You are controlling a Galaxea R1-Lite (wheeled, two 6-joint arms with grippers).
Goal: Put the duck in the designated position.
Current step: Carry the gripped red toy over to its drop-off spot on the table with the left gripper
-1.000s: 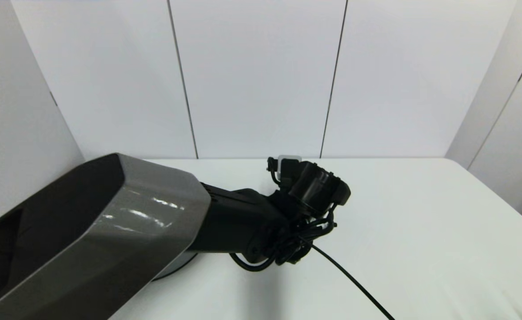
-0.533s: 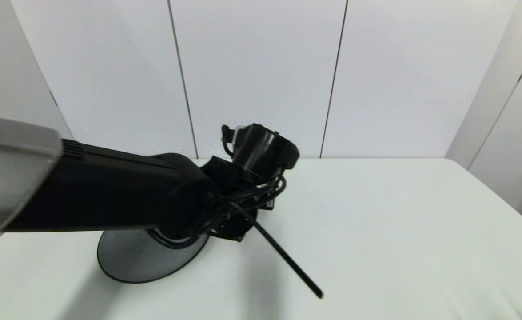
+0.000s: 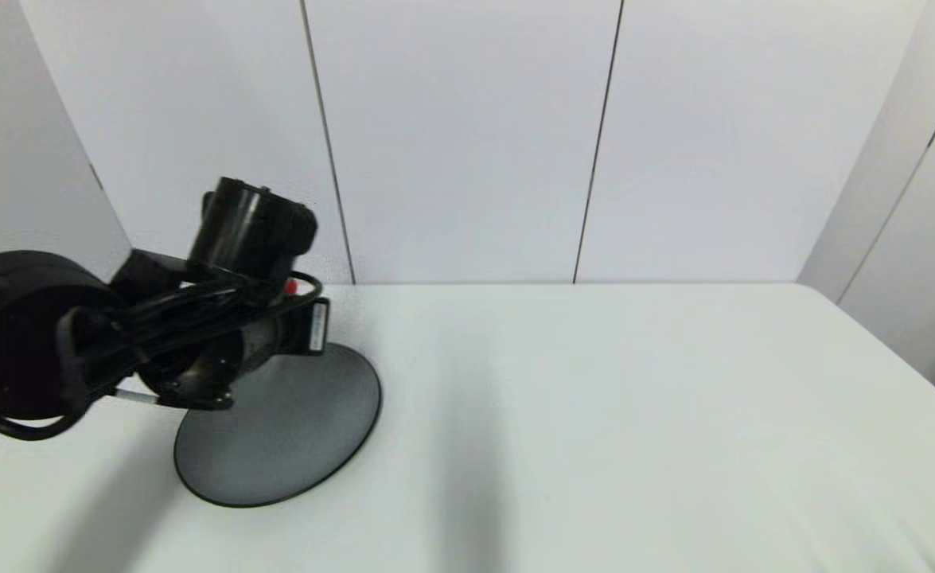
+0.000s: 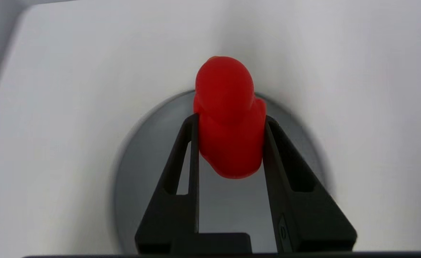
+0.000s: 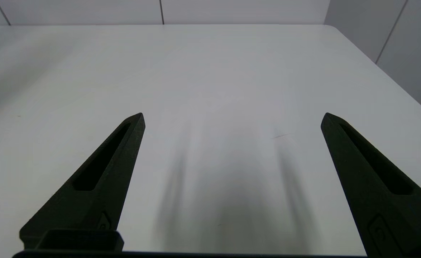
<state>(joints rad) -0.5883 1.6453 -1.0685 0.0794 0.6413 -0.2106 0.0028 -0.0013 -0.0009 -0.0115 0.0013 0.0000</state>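
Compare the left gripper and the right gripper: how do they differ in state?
The left gripper is shut on the red duck, above the grey plate; the right gripper is open and holds nothing, over bare white table. Both have long black fingers.

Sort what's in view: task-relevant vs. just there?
Task-relevant:
- duck, red, clamped in the left pincer, held over the plate
- bare white table, where the unmarked drop spot must be

Just there:
- grey plate, on the table's left side
- right pincer, open, idle over bare tabletop, holding nothing
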